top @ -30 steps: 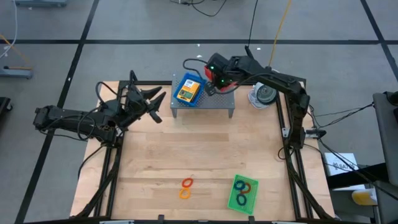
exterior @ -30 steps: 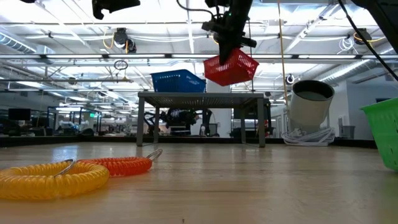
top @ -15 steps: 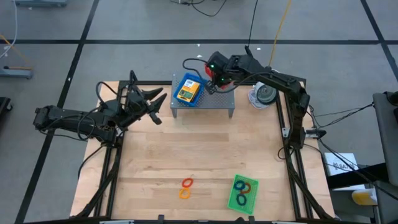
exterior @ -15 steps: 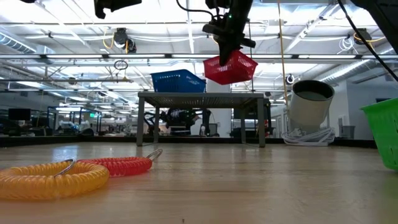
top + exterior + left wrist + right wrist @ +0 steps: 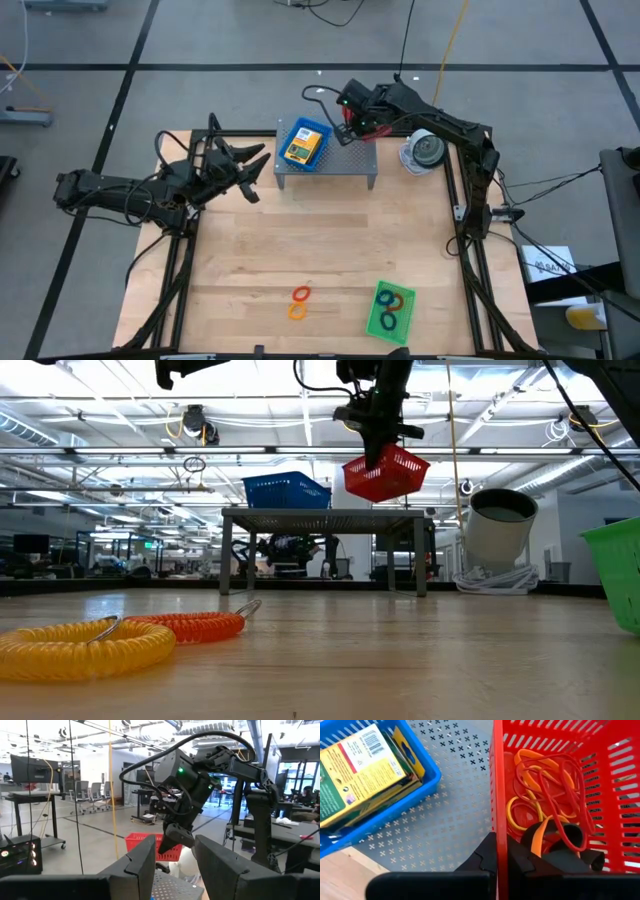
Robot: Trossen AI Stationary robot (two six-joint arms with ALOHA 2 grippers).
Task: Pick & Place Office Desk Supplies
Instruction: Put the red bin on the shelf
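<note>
One red tray hangs tilted above the grey shelf, its wall pinched in the right hand; reddish rubber bands lie inside, partly hidden. Beside it, the blue tray sits on the shelf. Left hand hovers spread over the bench.

We note: grey floor with dark seams; pale wooden counter; open ceiling with strip lights; office chairs.
</note>
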